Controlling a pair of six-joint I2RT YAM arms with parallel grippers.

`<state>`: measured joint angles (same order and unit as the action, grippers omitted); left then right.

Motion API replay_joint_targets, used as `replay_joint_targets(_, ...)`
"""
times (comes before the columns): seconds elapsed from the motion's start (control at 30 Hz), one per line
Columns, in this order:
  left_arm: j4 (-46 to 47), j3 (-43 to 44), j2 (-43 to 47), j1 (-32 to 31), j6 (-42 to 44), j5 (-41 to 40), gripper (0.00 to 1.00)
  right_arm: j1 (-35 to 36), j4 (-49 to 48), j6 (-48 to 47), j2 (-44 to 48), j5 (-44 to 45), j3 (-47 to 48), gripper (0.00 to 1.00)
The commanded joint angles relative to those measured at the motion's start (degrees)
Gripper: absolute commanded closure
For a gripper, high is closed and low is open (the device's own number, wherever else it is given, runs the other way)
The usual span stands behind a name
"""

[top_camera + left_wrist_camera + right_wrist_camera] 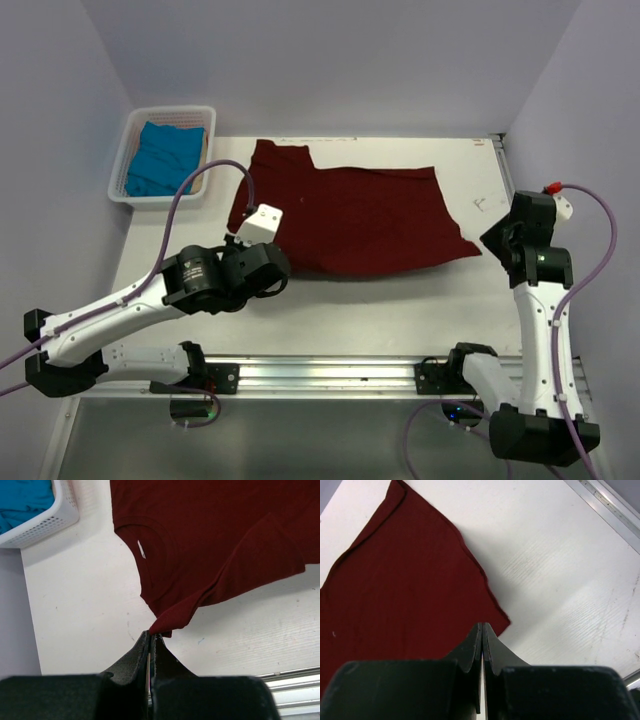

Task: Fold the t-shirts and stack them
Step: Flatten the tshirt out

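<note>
Dark red t-shirt lies spread out in the middle of the white worktop, with part of it held up in the air. Its neck hole is on my left side, and a small white tag shows inside it.

My left jaws are pressed tight together. They pinch a little bit of the red t-shirt near the neck hole. The cloth comes to a point right at the tips, and a fold runs from there up across the shirt.

My right jaws are pressed together too, with no gap between them. They sit at the other end of the shirt, right at its bottom corner. That corner sticks out a little past the tips. No cloth is caught between them.

A white basket stands at the far left corner of the worktop, near the shirt but not touching it. Blue cloth lies crumpled inside the basket.
</note>
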<state>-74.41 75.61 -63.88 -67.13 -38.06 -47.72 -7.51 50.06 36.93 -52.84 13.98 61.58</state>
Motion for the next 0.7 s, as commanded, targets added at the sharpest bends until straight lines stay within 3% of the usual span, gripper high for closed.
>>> replay_joint_targets(0.0, -1.0, 1.8, -0.3, 0.3, -1.3, 1.4, 1.0, 0.1, 4.0, -1.7, 1.1, -0.7, 3.2, 1.0)
replay_joint_targets(0.2, 2.7, -0.6, -0.5, 0.3, 1.5, 4.0, 1.0, 0.1, 4.4, -2.3, 1.2, -2.1, 0.9, 1.0)
replay_joint_targets(0.47, 6.6, -2.3, -3.8, 0.3, 6.1, 7.2, 1.0, 0.1, -2.7, -2.8, -3.3, -2.7, -9.7, 1.0)
replay_joint_targets(0.53, 7.2, -2.5, -4.2, 0.3, 6.5, 6.6, 1.0, 0.1, -5.9, -1.8, -6.5, -3.5, -14.0, 0.91)
replay_joint_targets(0.57, 7.4, -2.5, -4.2, 0.3, 6.8, 6.2, 1.0, 0.1, -6.6, -1.4, -8.0, -4.1, -14.9, 0.79)
replay_joint_targets(0.67, 8.0, -2.1, -4.4, 0.3, 7.0, 5.4, 1.0, 0.1, -9.9, -0.5, -13.1, -6.2, -17.9, 0.71)
